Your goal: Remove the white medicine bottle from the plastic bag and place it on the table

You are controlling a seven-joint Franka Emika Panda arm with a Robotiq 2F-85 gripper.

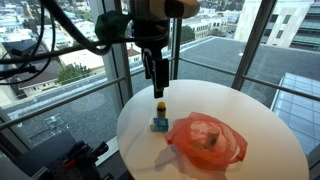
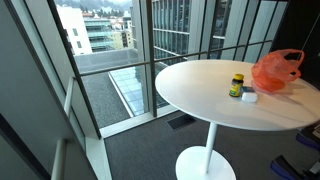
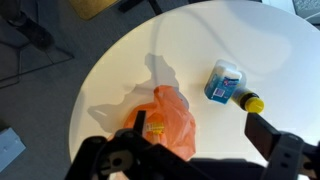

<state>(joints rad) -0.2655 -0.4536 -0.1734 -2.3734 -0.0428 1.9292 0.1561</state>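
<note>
An orange plastic bag (image 1: 205, 142) lies crumpled on the round white table (image 1: 250, 110); it shows in both exterior views (image 2: 277, 70) and in the wrist view (image 3: 170, 125). A pale object with a yellow patch (image 3: 155, 128) shows through the bag; I cannot tell whether it is the white medicine bottle. My gripper (image 1: 155, 72) hangs open and empty well above the table, over the spot between the bag and two small containers. In the wrist view its fingers (image 3: 196, 128) straddle the bag's right edge without touching it.
A dark bottle with a yellow cap (image 1: 160, 106) (image 2: 236, 85) (image 3: 253, 102) stands next to a small white-and-blue container (image 1: 158, 124) (image 3: 222, 80), beside the bag. Glass walls and a railing surround the table. The table edge is close to the bag.
</note>
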